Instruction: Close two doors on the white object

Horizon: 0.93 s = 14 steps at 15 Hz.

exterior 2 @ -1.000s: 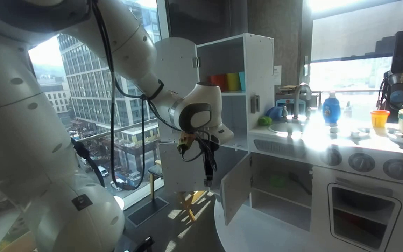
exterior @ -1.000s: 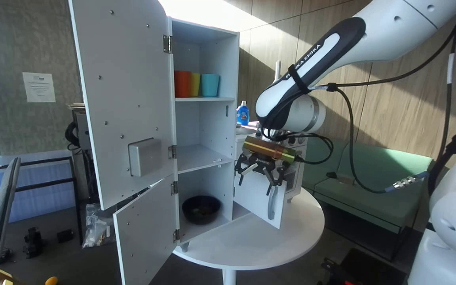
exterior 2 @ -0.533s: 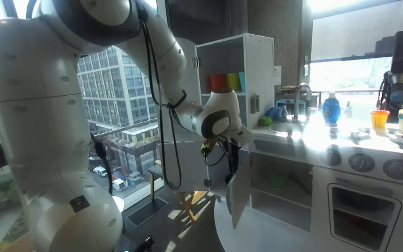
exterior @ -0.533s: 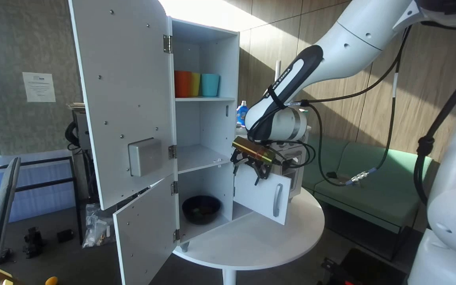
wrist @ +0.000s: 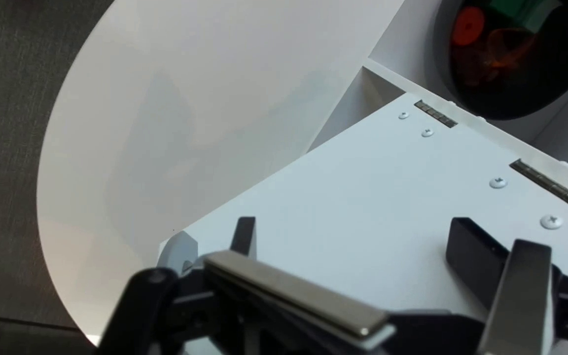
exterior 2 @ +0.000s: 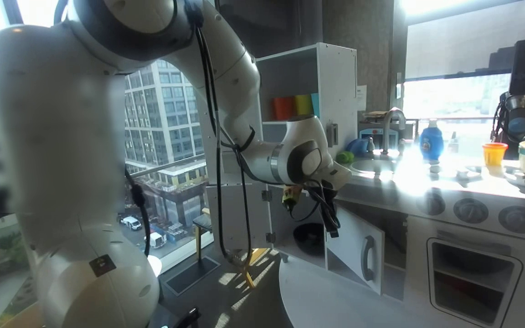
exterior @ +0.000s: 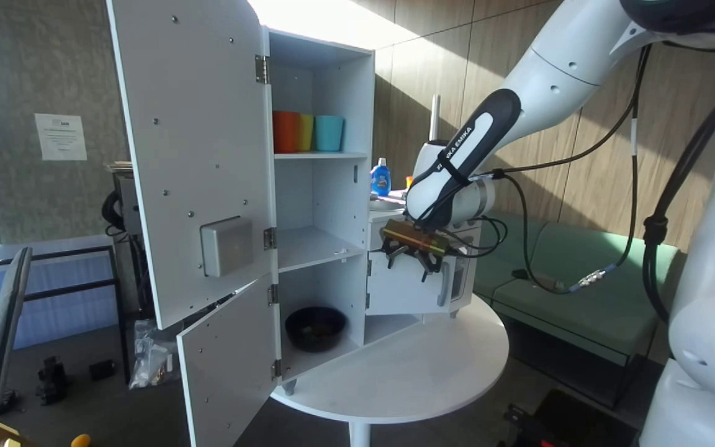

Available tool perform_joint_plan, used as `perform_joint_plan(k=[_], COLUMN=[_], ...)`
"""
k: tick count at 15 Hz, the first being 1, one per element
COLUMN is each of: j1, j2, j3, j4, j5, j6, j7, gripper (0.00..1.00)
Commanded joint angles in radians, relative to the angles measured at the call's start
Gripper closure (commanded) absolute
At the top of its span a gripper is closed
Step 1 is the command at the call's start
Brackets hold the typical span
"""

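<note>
The white cabinet (exterior: 320, 245) shows in both exterior views (exterior 2: 337, 82). Its small low door under the sink (exterior: 401, 299) stands partly open, with a gap to the opening; it also shows in an exterior view (exterior 2: 351, 243) and the wrist view (wrist: 358, 172). Its grey handle (exterior 2: 367, 257) faces outward. The other small low door (exterior: 230, 360) stands wide open beneath the tall door; the arm's cables partly cover it in an exterior view (exterior 2: 239, 218). My gripper (exterior: 410, 268) is open and empty at the near door's outer face, fingers apart in the wrist view (wrist: 353, 234). I cannot tell whether they touch it.
The tall white door (exterior: 202, 155) stands wide open. A black bowl (exterior: 315, 329) sits in the low compartment beside the near door. Several cups (exterior: 329, 133) stand on the upper shelf. The round white table (exterior: 432, 385) carries the cabinet. A blue bottle (exterior 2: 431, 141) stands on the counter.
The low door under the sink has swung inward, closer to its opening. My gripper has moved with it, from the door's edge to its outer face. The other low door has not moved.
</note>
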Motion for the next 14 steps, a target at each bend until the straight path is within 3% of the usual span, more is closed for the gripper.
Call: perform_joint_plan(k=[1,4,8,11,14], j1=[-0.008,-0.016,-0.015,-0.017,-0.019], j2=[-0.022,0.026,0.075,0.078,0.023], j3=[-0.005,-0.033,-0.104,-0.118,-0.115], j4=[0.013,0.063,0.104,0.101,0.07], j5=[0.014,-0.093,-0.299,-0.277,-0.256], j6=[0.012,-0.011,0.068,0.079,0.016], j7=[-0.077,0.008,0.201,0.207,0.162], gripper=[0.0,0.0,0.0,0.0,0.0])
